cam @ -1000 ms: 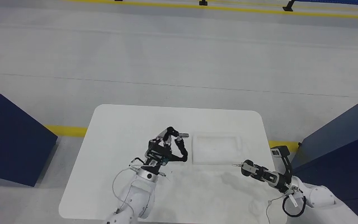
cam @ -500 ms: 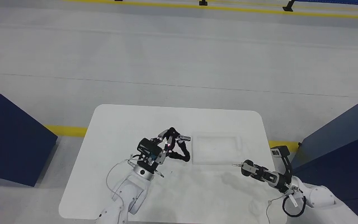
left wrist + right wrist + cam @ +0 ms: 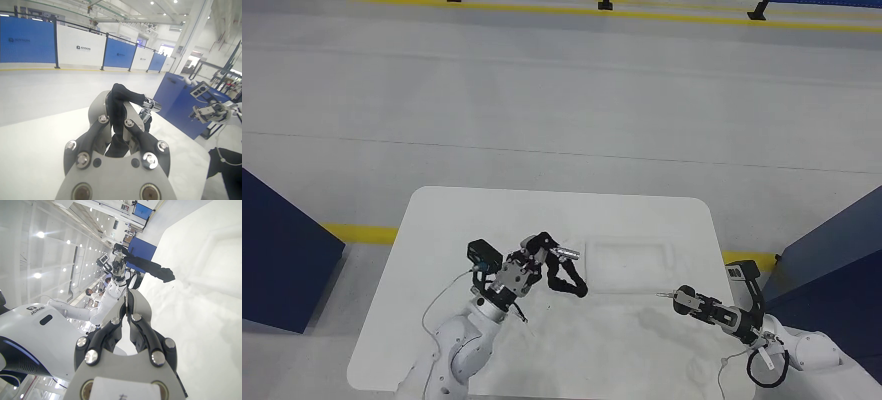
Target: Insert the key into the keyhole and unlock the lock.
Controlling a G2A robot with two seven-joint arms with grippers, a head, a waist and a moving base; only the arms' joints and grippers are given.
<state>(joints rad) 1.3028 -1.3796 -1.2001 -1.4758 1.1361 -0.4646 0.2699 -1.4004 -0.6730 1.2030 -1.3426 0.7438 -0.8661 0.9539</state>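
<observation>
My left gripper is shut on the black fabric-covered cable of a cable lock, held above the middle of the white table. The silver lock cylinder sticks out past the fingertips, and the rest of the cable droops in a loop beneath. In the right wrist view the keyhole face points toward the right arm. Near the table's right front corner, my right gripper is shut on a thin metal key, whose tip points left. A wide gap separates key and lock.
A shallow white tray lies on the table between the two grippers. Dark blue partitions stand beside the table on the left and the right. The table's rounded front edge is close behind both arms.
The left wrist has swung back and to the left, carrying the lock slightly left and lower; its cable loop now hangs lower. The right arm and key have not moved.
</observation>
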